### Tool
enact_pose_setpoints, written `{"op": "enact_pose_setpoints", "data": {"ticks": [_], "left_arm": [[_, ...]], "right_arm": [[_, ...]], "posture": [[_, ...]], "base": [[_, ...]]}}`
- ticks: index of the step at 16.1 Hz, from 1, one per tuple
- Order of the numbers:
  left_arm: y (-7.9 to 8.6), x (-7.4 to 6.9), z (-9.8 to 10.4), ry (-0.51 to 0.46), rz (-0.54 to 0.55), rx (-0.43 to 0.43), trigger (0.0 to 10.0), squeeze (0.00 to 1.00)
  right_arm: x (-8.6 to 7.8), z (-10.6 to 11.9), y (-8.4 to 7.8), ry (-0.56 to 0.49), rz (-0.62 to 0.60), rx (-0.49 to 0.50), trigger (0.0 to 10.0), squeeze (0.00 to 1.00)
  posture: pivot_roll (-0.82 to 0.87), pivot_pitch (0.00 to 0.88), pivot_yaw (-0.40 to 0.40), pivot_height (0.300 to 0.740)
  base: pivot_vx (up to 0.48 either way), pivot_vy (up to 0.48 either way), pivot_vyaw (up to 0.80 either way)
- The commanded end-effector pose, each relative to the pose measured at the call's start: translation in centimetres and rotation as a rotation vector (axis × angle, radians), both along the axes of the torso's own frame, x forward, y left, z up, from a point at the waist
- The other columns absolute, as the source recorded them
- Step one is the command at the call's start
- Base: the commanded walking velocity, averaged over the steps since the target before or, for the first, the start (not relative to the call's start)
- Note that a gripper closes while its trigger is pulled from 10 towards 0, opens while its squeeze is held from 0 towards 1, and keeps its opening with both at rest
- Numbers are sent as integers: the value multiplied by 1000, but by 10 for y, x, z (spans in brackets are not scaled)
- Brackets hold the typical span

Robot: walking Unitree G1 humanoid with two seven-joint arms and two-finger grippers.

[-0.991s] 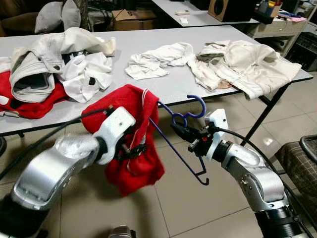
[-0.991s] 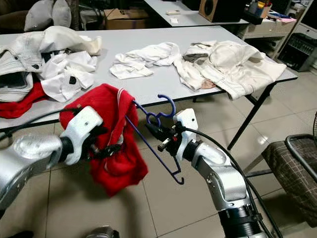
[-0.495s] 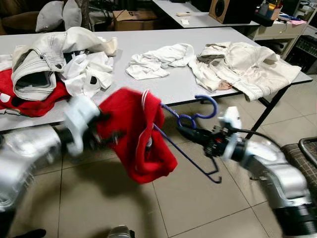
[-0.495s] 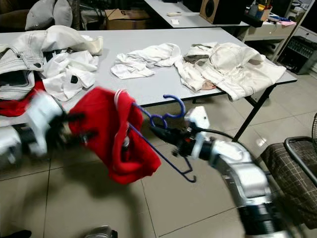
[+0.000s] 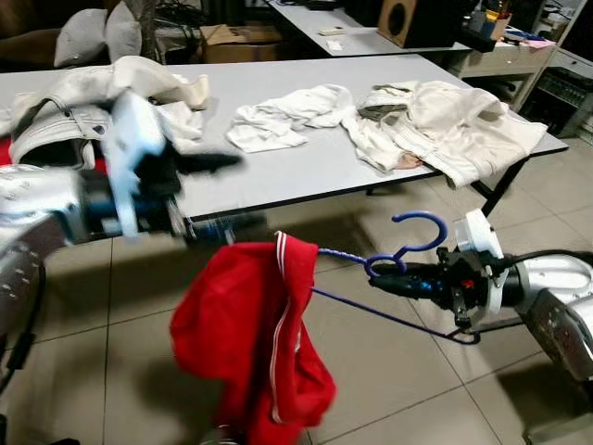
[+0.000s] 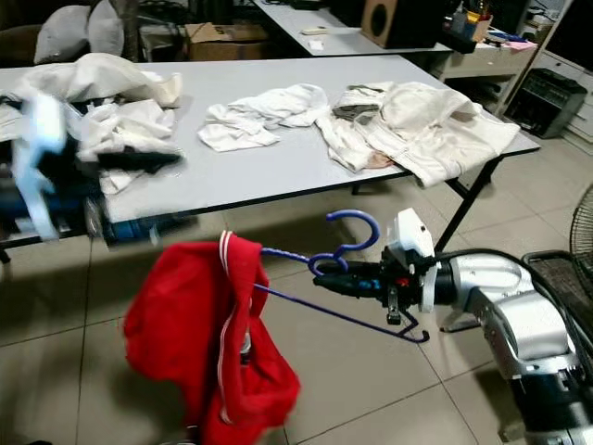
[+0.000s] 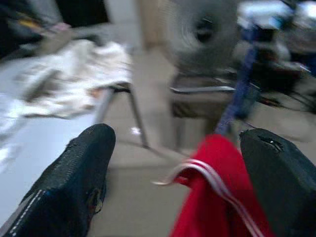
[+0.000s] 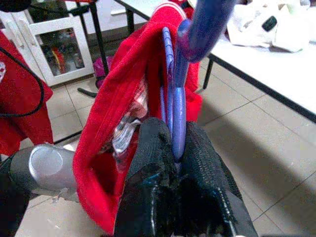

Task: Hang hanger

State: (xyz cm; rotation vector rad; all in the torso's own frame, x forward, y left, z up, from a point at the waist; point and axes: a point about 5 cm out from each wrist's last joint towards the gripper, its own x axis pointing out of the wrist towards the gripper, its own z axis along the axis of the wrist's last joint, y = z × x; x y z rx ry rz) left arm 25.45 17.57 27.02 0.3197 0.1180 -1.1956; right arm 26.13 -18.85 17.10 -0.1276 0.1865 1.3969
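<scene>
A blue wire hanger [image 5: 408, 261] carries a red garment [image 5: 250, 343] with white trim that droops from its left end toward the floor. My right gripper [image 5: 382, 281] is shut on the hanger's neck below the hook; in the right wrist view the hanger [image 8: 177, 106] runs up between the two black fingers [image 8: 150, 168] with the red garment [image 8: 123, 108] behind it. My left gripper [image 5: 218, 190] is blurred, raised in front of the table edge, open and holding nothing. In the left wrist view its fingers [image 7: 79, 173] stand wide apart above the red garment [image 7: 217, 197].
A grey table [image 5: 306, 148] holds white and cream clothes [image 5: 445, 120], a white pile [image 5: 102, 102] and more red cloth at the far left. Tiled floor lies below. A chair [image 6: 565, 278] and a fan stand at the right. Another table [image 5: 343, 23] is behind.
My left gripper let go of the red garment and swung up to the left. The garment now hangs from the hanger alone, lower. My right gripper moved right with the hanger.
</scene>
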Motion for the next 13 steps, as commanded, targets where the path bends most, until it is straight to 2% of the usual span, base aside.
{"op": "enact_pose_setpoints", "data": {"ticks": [1,3,5,6,7,8,9,13], "left_arm": [[-8,-5,-11,53,-77,63,10000,0],[-11,-8,-18,82,-112,88,10000,0],[-16,3,-38,81,-70,157,10000,0],[-16,6,-40,74,-56,166,4078,0],[-16,10,-39,78,-53,151,1529,0],[-17,10,-39,81,-56,147,1529,0],[-17,10,-38,88,-67,147,0,0],[-19,7,-40,137,-133,155,0,0]], "right_arm": [[3,15,-5,-64,28,0,10000,0],[3,17,-4,-67,44,-5,10000,0],[3,20,-3,-81,87,-26,10000,0],[3,20,-2,-83,95,-28,10000,0],[2,21,0,-85,111,-35,10000,0],[2,21,0,-84,115,-37,10000,0],[2,21,0,-86,123,-41,10000,0],[3,23,2,-97,149,-52,10000,0]], "posture": [[51,0,-45,740],[51,0,-45,740],[44,0,-39,740],[43,0,-38,740],[42,0,-37,740],[42,0,-37,740],[42,0,-37,740],[37,0,-32,740]], "base": [[0,0,0],[0,0,0],[0,0,0],[0,0,0],[0,0,0],[0,0,0],[0,0,0],[0,0,0]]}}
